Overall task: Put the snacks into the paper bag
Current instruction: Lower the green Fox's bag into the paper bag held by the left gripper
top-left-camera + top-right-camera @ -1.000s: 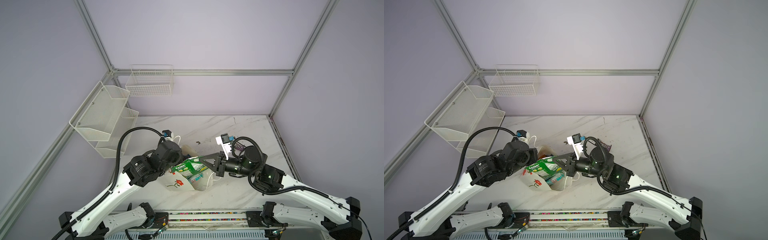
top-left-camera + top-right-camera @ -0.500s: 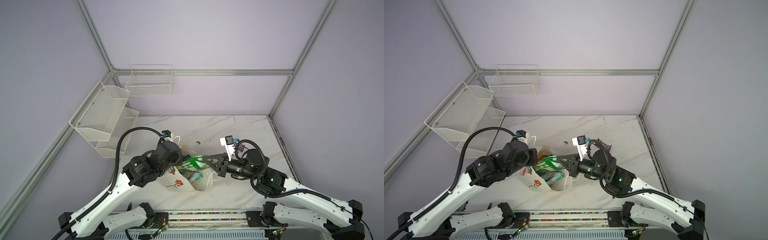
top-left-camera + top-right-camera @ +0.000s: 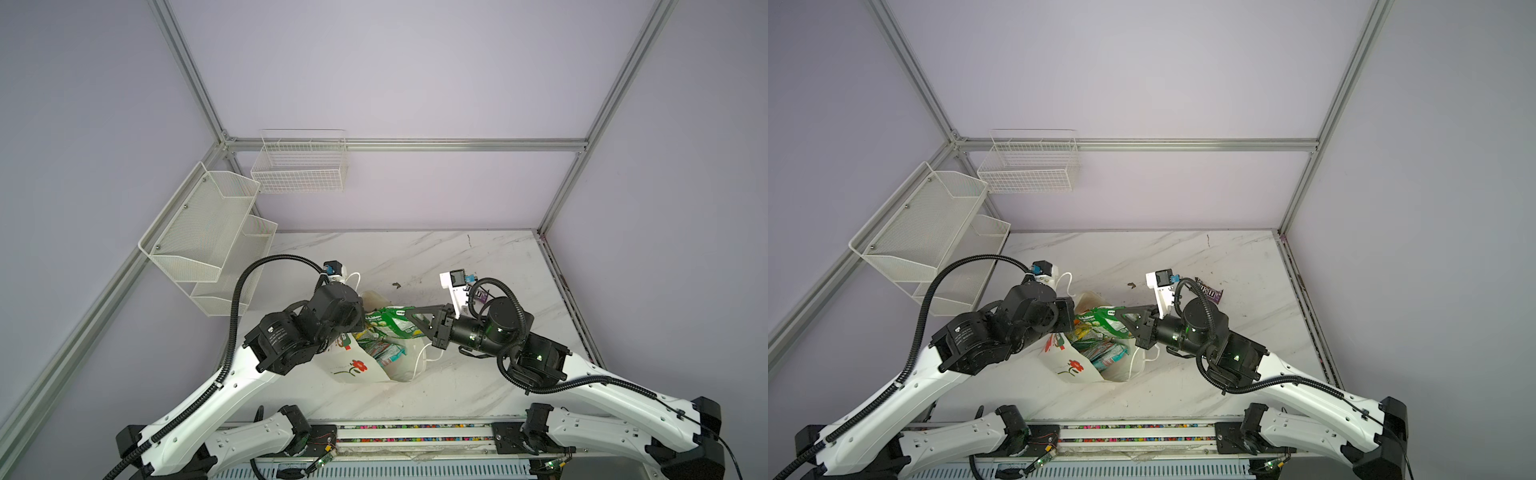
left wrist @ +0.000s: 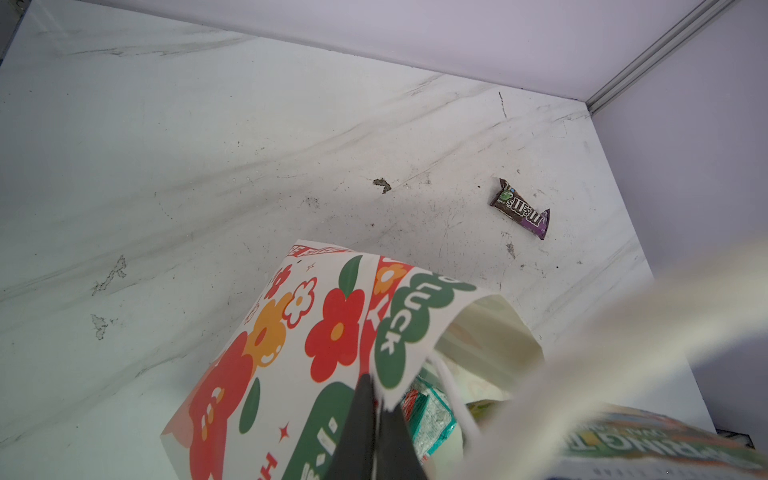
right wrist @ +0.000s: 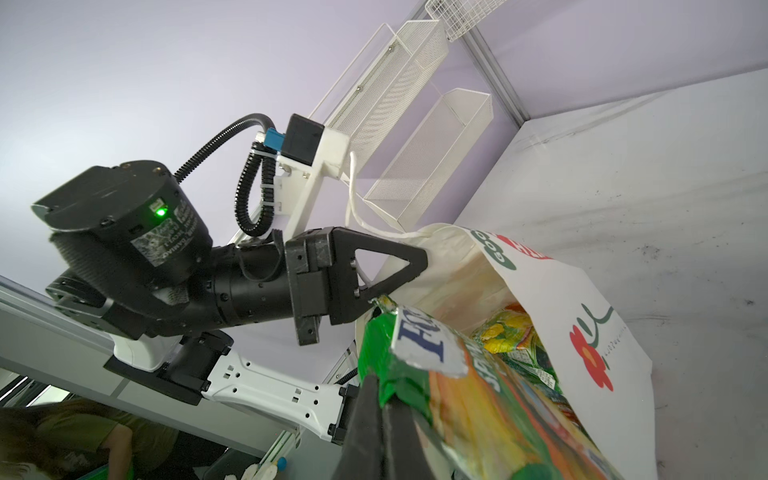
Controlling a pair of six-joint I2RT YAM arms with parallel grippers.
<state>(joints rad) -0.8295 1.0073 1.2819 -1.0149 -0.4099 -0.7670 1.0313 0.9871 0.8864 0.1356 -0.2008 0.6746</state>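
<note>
Because the paper bag (image 3: 353, 368) would likely sag shut alone, the left gripper (image 4: 372, 380) pinches its nine-o'clock rim, propping the mouth open. The right gripper (image 5: 376, 388), clamped on a green-orange snack packet (image 5: 478, 399), holds it over that mouth from three o'clock. An M&M's packet (image 4: 521, 210) lies on the marble table (image 3: 457, 257) at the bag's two o'clock.

Perched high over the near edge in both top views, tilted down toward the back wall, wide enough for both arms, the marble table (image 3: 478, 257) and the wire baskets (image 3: 299, 174); near-identical framing, just nudged sideways. From the left wrist, jammed against the paper bag (image 4: 316, 332), looking across to the M&M's packet (image 4: 521, 210). From the right wrist, rolled sideways, close on the green snack packet (image 5: 399, 374), facing the left gripper (image 5: 417, 268) at that same bag's mouth.
</note>
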